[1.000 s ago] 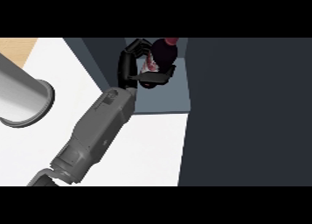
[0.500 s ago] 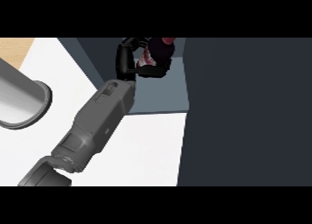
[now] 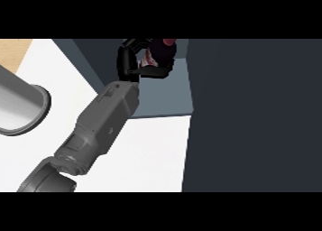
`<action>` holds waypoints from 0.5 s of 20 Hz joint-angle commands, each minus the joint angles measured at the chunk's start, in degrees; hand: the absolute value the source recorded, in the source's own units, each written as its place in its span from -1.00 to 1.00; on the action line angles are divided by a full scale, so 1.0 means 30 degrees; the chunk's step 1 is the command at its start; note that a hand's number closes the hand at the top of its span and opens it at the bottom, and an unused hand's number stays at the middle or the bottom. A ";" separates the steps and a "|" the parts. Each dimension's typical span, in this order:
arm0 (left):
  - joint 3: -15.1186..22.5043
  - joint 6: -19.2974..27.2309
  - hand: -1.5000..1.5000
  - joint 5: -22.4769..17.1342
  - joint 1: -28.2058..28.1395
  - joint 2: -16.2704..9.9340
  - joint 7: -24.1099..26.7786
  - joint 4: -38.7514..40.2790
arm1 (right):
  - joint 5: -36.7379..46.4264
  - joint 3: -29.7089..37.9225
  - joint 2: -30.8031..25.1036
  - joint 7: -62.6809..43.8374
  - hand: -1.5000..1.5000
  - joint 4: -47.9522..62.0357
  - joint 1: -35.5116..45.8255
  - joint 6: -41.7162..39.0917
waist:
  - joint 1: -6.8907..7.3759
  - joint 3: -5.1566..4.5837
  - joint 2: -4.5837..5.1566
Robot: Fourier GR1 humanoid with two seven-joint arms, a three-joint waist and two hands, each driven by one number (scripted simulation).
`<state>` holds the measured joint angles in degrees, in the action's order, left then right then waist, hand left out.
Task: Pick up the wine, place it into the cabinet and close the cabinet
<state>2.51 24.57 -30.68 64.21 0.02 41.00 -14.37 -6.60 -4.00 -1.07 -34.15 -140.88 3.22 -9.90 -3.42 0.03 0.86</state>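
The left hand [image 3: 140, 61] is curled around the wine [image 3: 162, 50], holding it inside the open cabinet [image 3: 167, 92] at the far side. Lower it upright onto the shelf (clear of the dark door [image 3: 256, 113]) before letting go.

wine [image 3: 164, 49] mostly hidden by curled hand [image 3: 138, 61], top cut off

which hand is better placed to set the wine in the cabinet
Left. The left hand is curled round the wine and is at the cabinet, over its shelf. The right hand does not show in the view.
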 commanded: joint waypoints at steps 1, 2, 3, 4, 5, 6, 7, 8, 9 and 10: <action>-0.0960 -0.1359 1.00 -0.0805 -0.0720 -0.0007 0.0585 0.0666 | -0.1115 0.0016 0.0114 -0.0319 -1.00 -0.1070 -0.0471 -0.0001 | 0.0104 -0.0022 0.0040; -0.1172 -0.1431 1.00 -0.0735 -0.0352 -0.0293 0.0462 0.1045 | -0.0931 -0.0132 0.0183 -0.0492 -1.00 -0.1437 -0.0755 0.0097 | -0.0003 -0.0024 0.0081; -0.0769 -0.0979 1.00 -0.0838 -0.0096 -0.0008 0.0359 0.1220 | -0.0651 -0.0410 0.0301 -0.0614 -1.00 -0.0683 0.0190 0.0322 | -0.0008 -0.0028 0.0058; -0.1062 -0.0579 1.00 -0.0581 0.0460 -0.0007 0.0181 0.1361 | -0.1131 -0.0313 0.0284 -0.0564 -1.00 -0.1991 -0.1203 0.0086 | -0.0048 -0.0016 0.0031; -0.1303 -0.0965 1.00 -0.0666 0.0466 -0.0455 0.0347 0.1541 | -0.0943 -0.0144 0.0110 0.0225 -1.00 -0.0647 -0.0486 -0.0269 | -0.0009 -0.0017 0.0121; -0.1318 -0.1578 1.00 -0.0628 0.0052 -0.0418 0.0926 0.1694 | -0.0993 0.0269 -0.0064 -0.0276 -1.00 -0.0882 0.0094 -0.0019 | -0.0153 -0.0028 0.0200; -0.1262 -0.0994 1.00 -0.0517 0.0645 -0.0323 0.0174 0.1828 | -0.0597 -0.0786 0.0344 -0.0426 -1.00 -0.2060 -0.1021 0.0065 | -0.0105 -0.0023 0.0062; -0.1339 -0.0497 1.00 -0.0593 0.0588 -0.0012 0.0713 0.2000 | -0.1158 -0.0060 -0.0055 -0.0860 -1.00 -0.1062 0.0283 0.0098 | -0.0142 -0.0028 0.0145; -0.1473 -0.0386 1.00 -0.0555 0.0886 -0.0182 0.0419 0.2116 | -0.0745 -0.0341 0.0039 -0.0572 -1.00 -0.1490 -0.0149 0.0030 | -0.0143 -0.0024 0.0124; -0.1321 -0.0864 1.00 -0.0514 0.0260 -0.0009 0.1040 0.1981 | -0.1516 0.0896 -0.0293 -0.0087 -1.00 -0.0469 -0.0102 -0.0225 | 0.0052 -0.0012 0.0072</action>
<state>-0.33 21.75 -31.61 65.42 0.02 43.63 -9.79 -6.64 -4.28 -0.94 -33.96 -140.76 3.36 -10.10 -3.64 0.01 1.02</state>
